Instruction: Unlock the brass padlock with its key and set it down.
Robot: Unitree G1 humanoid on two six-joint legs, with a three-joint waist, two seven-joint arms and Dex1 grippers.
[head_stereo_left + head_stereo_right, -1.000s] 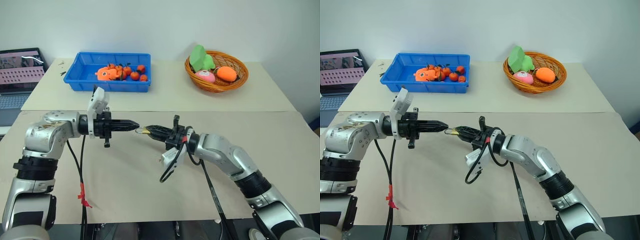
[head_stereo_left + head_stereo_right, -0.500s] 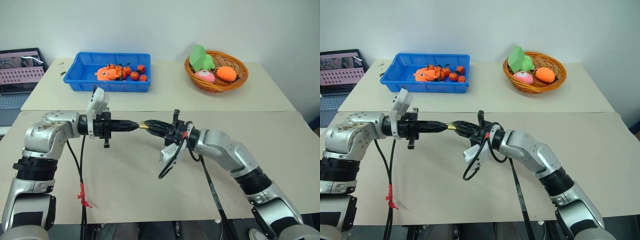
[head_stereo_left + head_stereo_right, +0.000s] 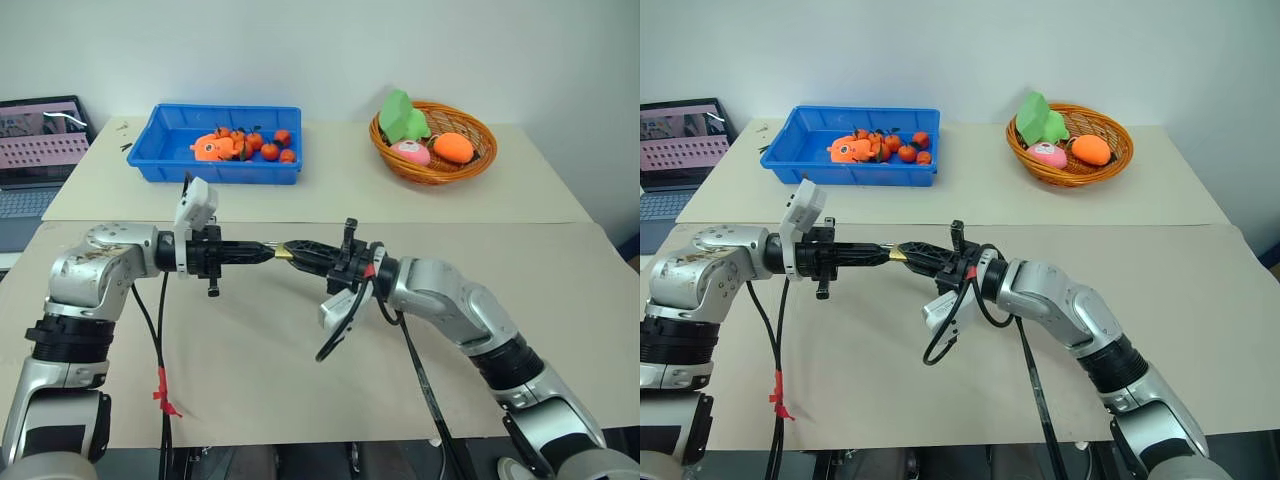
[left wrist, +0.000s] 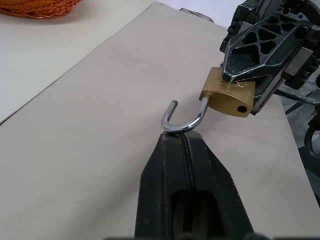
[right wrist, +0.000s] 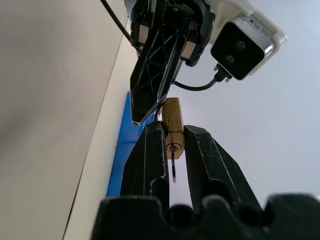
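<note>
Both pincers met above the middle of the bench: the left pincer was closed tight on nothing, its tips against the bend of the thin silver shackle, and the right pincer was clamped on the body of the brass padlock, so the little lock hung in the air between the two tips, off the surface. Seen along the left fingers, the shackle stood swung open, one leg free of the body. Seen along the right fingers, the key sat in the keyhole with its thin blade sticking out towards the camera. Under the arms lay a wide tan sheet covering the near part of the bench, with a paler sheet behind it reaching to the white wall. At the back on the robot's left stood a blue tray holding small orange fruits and an orange toy, and at the back on the right a woven wicker basket with a green thing, a pink thing and an orange one inside. Off the bench's left end, a laptop sat with its screen lit. Black cables hung from both wrists, and the left one carried a bit of red tape near the bench edge.
</note>
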